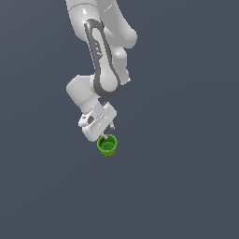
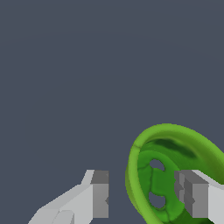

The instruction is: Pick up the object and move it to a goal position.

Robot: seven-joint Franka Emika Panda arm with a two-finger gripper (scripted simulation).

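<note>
Arm: I have it angled down over the cup.
End effector: spread wide — one finger inside the hollow, one outside, straddling the rim wall.
Green cup: just beneath the fingertips, not gripped yet.

Cup cropped by wrist view's edge; far wall hidden behind one gripper finger.
</note>
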